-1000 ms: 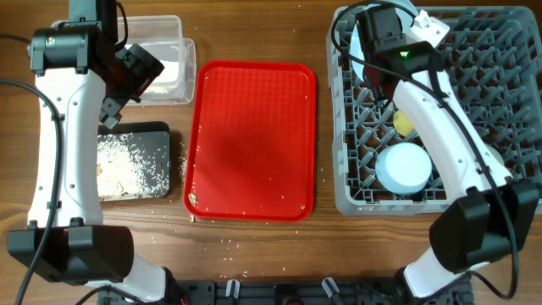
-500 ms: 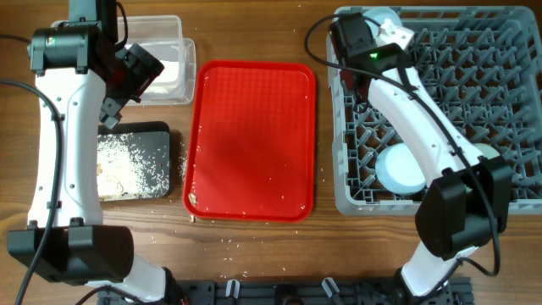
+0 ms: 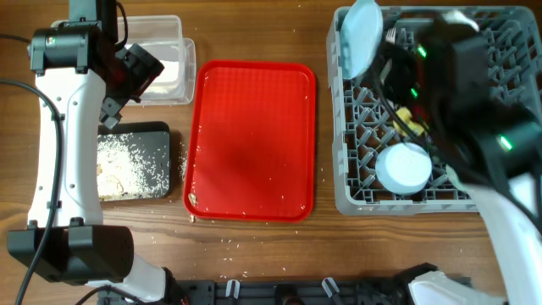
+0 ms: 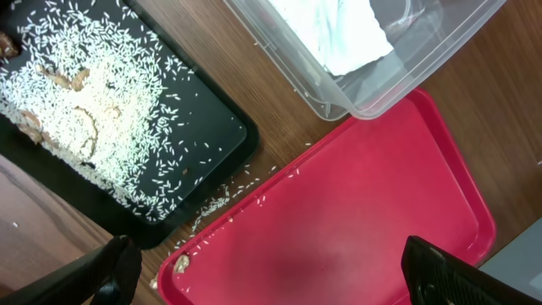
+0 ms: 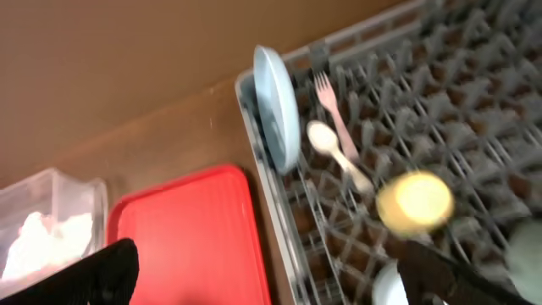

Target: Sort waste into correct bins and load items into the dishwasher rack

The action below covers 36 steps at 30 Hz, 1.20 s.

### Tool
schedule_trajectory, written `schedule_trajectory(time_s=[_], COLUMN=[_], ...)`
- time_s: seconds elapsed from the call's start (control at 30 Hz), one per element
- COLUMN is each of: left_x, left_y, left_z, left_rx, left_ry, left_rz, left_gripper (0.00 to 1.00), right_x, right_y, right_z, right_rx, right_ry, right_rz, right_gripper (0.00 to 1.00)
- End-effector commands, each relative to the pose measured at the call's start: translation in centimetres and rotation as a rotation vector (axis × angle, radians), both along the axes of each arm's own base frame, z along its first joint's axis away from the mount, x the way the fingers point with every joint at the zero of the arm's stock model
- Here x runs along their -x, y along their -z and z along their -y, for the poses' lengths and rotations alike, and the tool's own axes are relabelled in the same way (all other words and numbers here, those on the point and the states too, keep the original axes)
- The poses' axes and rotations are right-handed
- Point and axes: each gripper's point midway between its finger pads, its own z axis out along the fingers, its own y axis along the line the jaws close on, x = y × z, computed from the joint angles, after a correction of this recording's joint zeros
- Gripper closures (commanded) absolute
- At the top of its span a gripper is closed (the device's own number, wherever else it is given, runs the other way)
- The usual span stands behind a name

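Note:
A light blue plate (image 3: 362, 38) (image 5: 277, 106) stands on edge in the far left corner of the grey dishwasher rack (image 3: 349, 191). Beside it lie a white fork (image 5: 334, 110) and spoon (image 5: 334, 152), then a yellow cup (image 3: 406, 119) (image 5: 415, 202) and an upturned light blue bowl (image 3: 404, 167). My right gripper (image 5: 271, 284) hangs open and empty above the rack's left edge; its arm (image 3: 461, 85) is blurred. The clear tub (image 3: 174, 85) (image 4: 406, 80) holds a white napkin (image 4: 339, 34). Rice and scraps cover the black tray (image 3: 161, 131) (image 4: 229, 127). My left gripper (image 4: 271, 280) is open and empty near the tub.
A red tray (image 3: 251, 140) (image 4: 364, 203) lies between the bins and the rack, with a brown scrap (image 4: 180, 263) at its near left corner. Loose rice grains (image 4: 216, 203) lie on the wood beside the black tray.
My right gripper has opened and let go of the plate, which now stands in the rack's far left corner. The right arm has pulled away upward. The left arm has not moved.

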Motion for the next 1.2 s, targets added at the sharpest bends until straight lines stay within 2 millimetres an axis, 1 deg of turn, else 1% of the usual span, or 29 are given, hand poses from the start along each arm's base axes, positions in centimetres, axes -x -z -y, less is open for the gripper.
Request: schedule_trajectory(time_s=[0.0, 0.1, 0.17, 0.23, 0.27, 0.33, 0.4, 0.5, 0.6, 0.7, 0.83, 0.93, 1.0, 1.07, 1.1, 1.17], left_x=[0.0, 0.0, 0.0, 0.0, 0.0, 0.0, 0.0, 0.0, 0.0, 0.0, 0.0, 0.0, 0.0, 0.0, 0.0, 0.0], left_y=[0.1, 0.1, 0.1, 0.1, 0.1, 0.1, 0.1, 0.1, 0.1, 0.1, 0.1, 0.1, 0.1, 0.1, 0.1, 0.1], left_z=[-0.4, -0.4, -0.4, -0.4, -0.4, -0.4, -0.4, -0.4, -0.4, -0.4, -0.4, -0.4, -0.4, -0.4, -0.4, -0.4], left_rx=[-0.016, -0.016, -0.016, -0.016, -0.016, -0.016, -0.016, -0.016, -0.016, -0.016, -0.016, -0.016, -0.016, -0.016, -0.016, -0.016], left_ry=[-0.007, -0.008, -0.007, -0.008, -0.007, -0.007, -0.007, -0.008, -0.008, -0.007, -0.007, -0.008, -0.007, -0.007, -0.007, -0.008], left_rz=[-0.005, -0.005, -0.005, -0.005, -0.005, -0.004, -0.005, -0.005, -0.004, -0.004, -0.004, -0.005, -0.005, -0.005, -0.004, -0.005], left_gripper=[0.0, 0.0, 0.0, 0.0, 0.0, 0.0, 0.0, 0.0, 0.0, 0.0, 0.0, 0.0, 0.0, 0.0, 0.0, 0.0], right_x=[3.8, 6.8, 8.8, 10.5, 11.1, 12.7, 13.5, 13.9, 14.7, 14.5, 13.7, 12.2, 10.7, 9.3, 8.9, 8.4], right_y=[1.5, 3.0, 4.5, 6.2, 6.9, 9.3, 11.1, 12.5, 13.8, 14.3, 14.3, 13.5, 12.5, 11.6, 11.3, 11.2], right_z=[-0.1, -1.2, -1.8, -2.1, -2.2, -2.6, -2.4, -2.2, -1.2, 0.1, 0.5, -0.4, -1.4, -2.0, -2.2, -2.8], right_rx=[-0.068, -0.092, -0.152, -0.225, -0.244, -0.319, -0.362, -0.388, -0.327, -0.256, -0.107, -0.036, 0.02, 0.062, 0.077, 0.085], right_ry=[-0.008, -0.068, -0.077, -0.056, -0.057, -0.042, 0.015, 0.078, 0.105, 0.15, 0.05, -0.063, -0.171, -0.247, -0.286, -0.362], right_rz=[-0.053, -0.037, -0.031, -0.047, -0.055, -0.118, -0.175, -0.221, -0.278, -0.27, -0.251, -0.193, -0.105, -0.004, 0.046, 0.125], right_gripper=[0.0, 0.0, 0.0, 0.0, 0.0, 0.0, 0.0, 0.0, 0.0, 0.0, 0.0, 0.0, 0.0, 0.0, 0.0, 0.0])
